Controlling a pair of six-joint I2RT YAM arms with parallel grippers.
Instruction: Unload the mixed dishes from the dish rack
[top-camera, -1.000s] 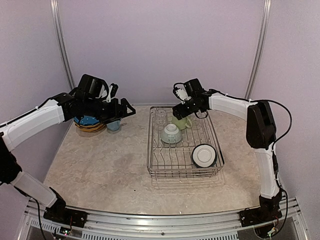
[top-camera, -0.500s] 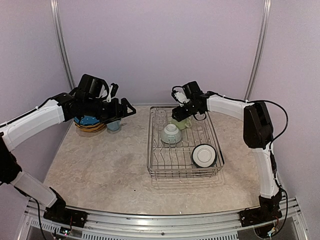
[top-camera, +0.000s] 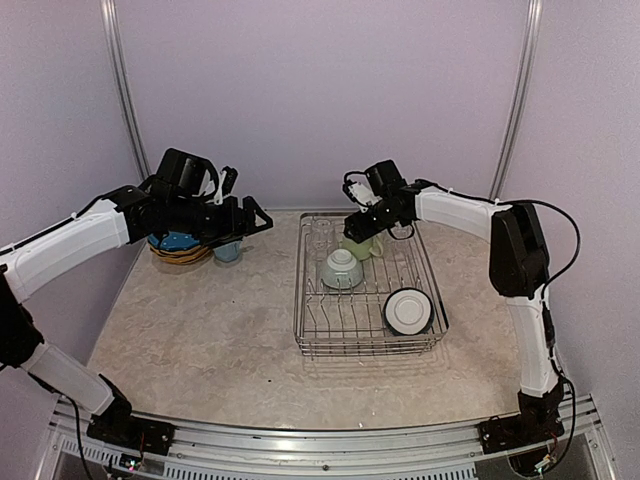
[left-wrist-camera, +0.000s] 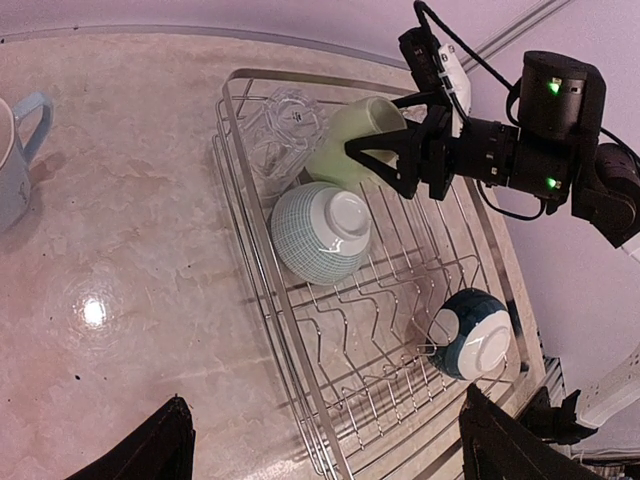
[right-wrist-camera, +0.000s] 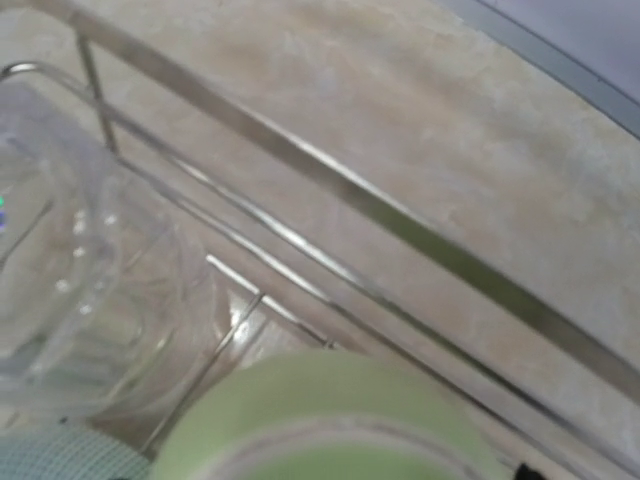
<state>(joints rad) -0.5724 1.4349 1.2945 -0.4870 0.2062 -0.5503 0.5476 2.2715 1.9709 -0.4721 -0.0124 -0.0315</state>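
The dish rack (top-camera: 303, 300) stands right of centre. It holds a pale green mug (top-camera: 362, 246), a clear glass (top-camera: 320, 236), a white ribbed bowl (top-camera: 342, 268) and a blue-backed white bowl (top-camera: 408, 310). My right gripper (top-camera: 352, 222) hangs at the rack's back, jaws closed on the green mug (left-wrist-camera: 350, 140). Its fingers do not show in its own wrist view, where the mug's rim (right-wrist-camera: 330, 420) fills the bottom. My left gripper (top-camera: 246, 205) is open and empty above the table, left of the rack, over a light blue mug (top-camera: 228, 251).
A stack of plates (top-camera: 178, 245), blue on top with yellow/orange under it, sits at the back left beside the light blue mug (left-wrist-camera: 15, 150). The rack's upright dividers (left-wrist-camera: 380, 330) stand bare between the two bowls. The purple back wall is close behind the rack.
My right gripper has shifted slightly and closed on the green mug. The left arm and all the dishes have not moved.
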